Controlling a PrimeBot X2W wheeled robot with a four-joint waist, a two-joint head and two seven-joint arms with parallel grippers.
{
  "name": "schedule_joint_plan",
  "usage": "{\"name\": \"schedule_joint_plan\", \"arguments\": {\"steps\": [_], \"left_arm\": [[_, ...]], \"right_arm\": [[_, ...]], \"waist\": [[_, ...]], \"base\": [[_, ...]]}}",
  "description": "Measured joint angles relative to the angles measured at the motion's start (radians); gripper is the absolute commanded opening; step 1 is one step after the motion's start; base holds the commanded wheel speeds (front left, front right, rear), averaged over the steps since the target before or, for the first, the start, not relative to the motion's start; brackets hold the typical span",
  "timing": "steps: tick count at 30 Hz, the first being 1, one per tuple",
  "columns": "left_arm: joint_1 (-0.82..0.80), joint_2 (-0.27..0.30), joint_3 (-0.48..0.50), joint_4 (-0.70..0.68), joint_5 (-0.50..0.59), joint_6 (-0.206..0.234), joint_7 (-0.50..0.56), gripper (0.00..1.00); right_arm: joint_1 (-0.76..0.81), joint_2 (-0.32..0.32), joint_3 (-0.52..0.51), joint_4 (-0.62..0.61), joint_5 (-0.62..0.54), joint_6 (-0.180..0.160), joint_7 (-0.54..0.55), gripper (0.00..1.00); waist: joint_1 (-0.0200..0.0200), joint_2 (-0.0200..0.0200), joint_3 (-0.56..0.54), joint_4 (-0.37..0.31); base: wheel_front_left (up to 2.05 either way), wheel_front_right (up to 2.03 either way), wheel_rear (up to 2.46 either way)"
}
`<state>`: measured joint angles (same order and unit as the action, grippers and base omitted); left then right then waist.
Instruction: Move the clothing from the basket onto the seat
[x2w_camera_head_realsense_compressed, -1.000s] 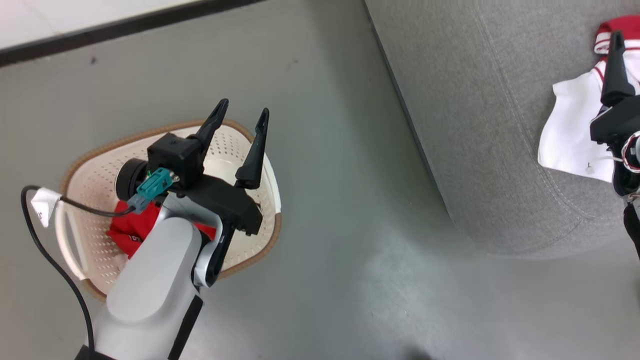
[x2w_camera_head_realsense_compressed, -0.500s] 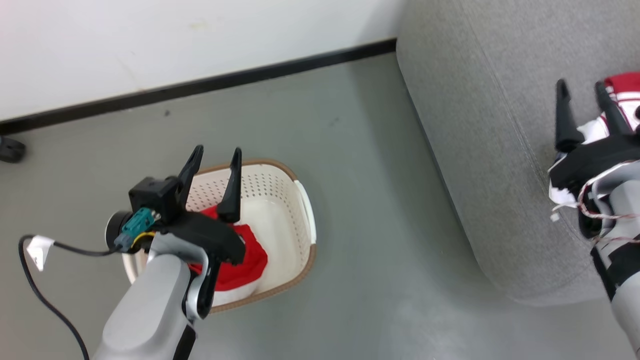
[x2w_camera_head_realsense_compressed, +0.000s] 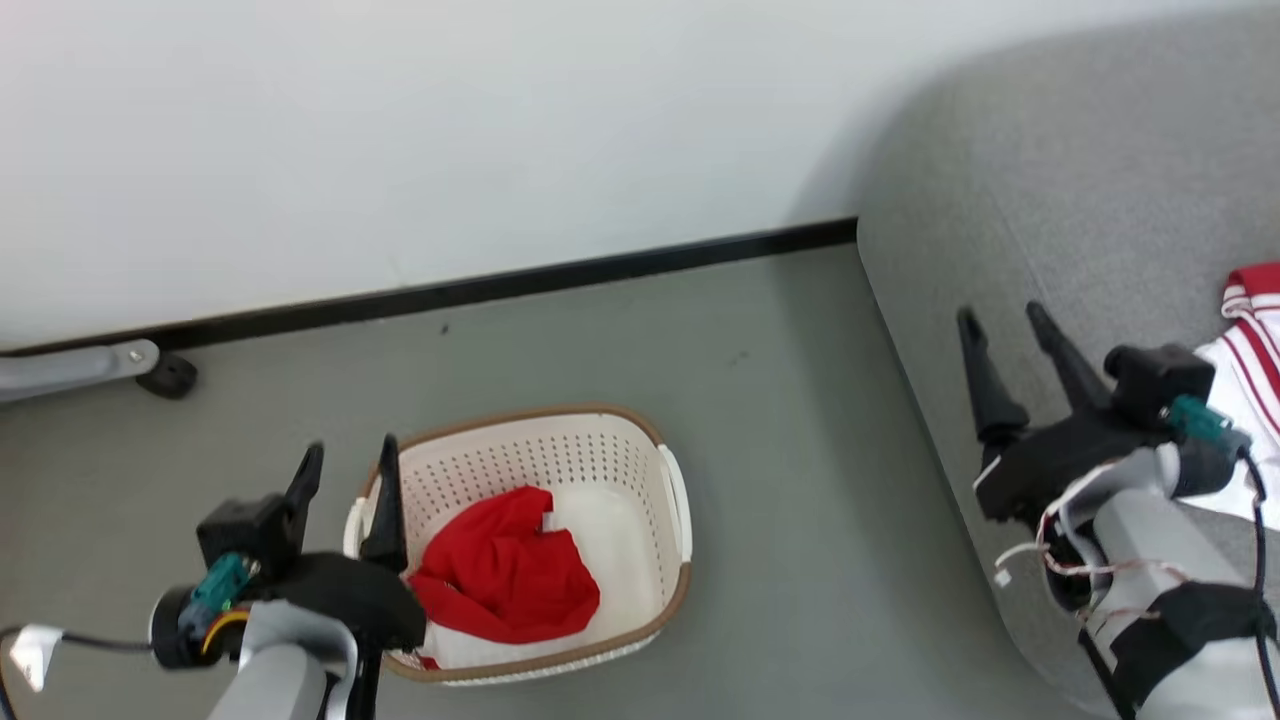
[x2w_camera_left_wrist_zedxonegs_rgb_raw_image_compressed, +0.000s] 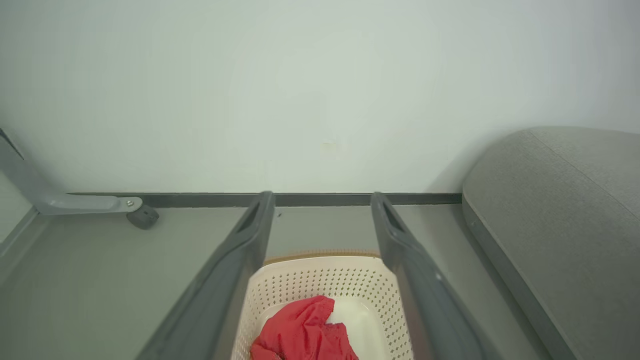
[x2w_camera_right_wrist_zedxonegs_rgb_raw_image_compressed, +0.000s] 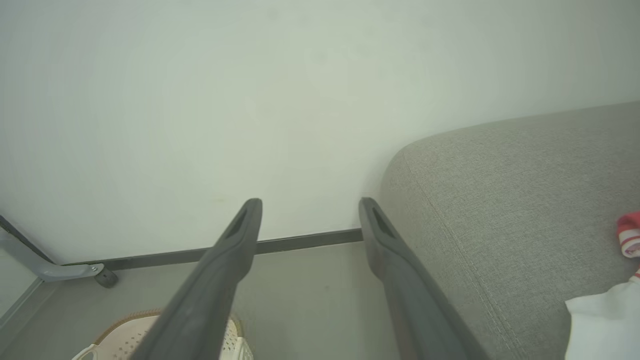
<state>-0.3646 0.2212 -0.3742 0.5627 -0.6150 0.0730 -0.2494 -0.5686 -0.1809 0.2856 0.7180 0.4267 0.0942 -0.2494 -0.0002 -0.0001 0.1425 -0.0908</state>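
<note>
"Since a red garment (x2w_camera_head_realsense_compressed: 505, 580) lies bunched in the basket (x2w_camera_head_realsense_compressed: 610, 420), how far along would you say you are?"

"Partway, I judge. A red-and-white piece (x2w_camera_head_realsense_compressed: 1255, 320) already rests on the sofa (x2w_camera_head_realsense_compressed: 1050, 200). The red one is left to carry over; whether anything lies beneath it I cannot tell."

"And your pincers?"

"Both stand apart and empty. My left pincer (x2w_camera_head_realsense_compressed: 352, 448) hangs by the basket's left rim; my right pincer (x2w_camera_head_realsense_compressed: 1000, 313) hovers over the sofa's rounded edge."

"Room to move?"

"Bare floor (x2w_camera_head_realsense_compressed: 800, 480) lies between basket and sofa, so the path looks free. The wall (x2w_camera_head_realsense_compressed: 500, 130) runs behind the basket, and a grey wheeled leg (x2w_camera_head_realsense_compressed: 150, 365) sits well apart at my far left."
</note>
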Motion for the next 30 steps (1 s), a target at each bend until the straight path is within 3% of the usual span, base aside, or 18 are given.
{"name": "schedule_joint_plan", "arguments": {"steps": [11,30], "left_arm": [[0.133,0.012,0.089,-0.088,0.006,0.033,0.000,1.00],[0.325,0.008,0.221,-0.217,0.077,0.051,0.000,1.00]], "right_arm": [[0.112,0.012,-0.001,-0.113,-0.006,0.000,0.000,1.00],[0.295,0.036,0.030,-0.258,-0.047,-0.025,0.000,1.00]], "waist": [[0.0001,0.0000,-0.093,0.022],[0.0001,0.0002,-0.151,0.045]], "base": [[0.00,0.00,0.00],[0.00,0.00,0.00]]}}
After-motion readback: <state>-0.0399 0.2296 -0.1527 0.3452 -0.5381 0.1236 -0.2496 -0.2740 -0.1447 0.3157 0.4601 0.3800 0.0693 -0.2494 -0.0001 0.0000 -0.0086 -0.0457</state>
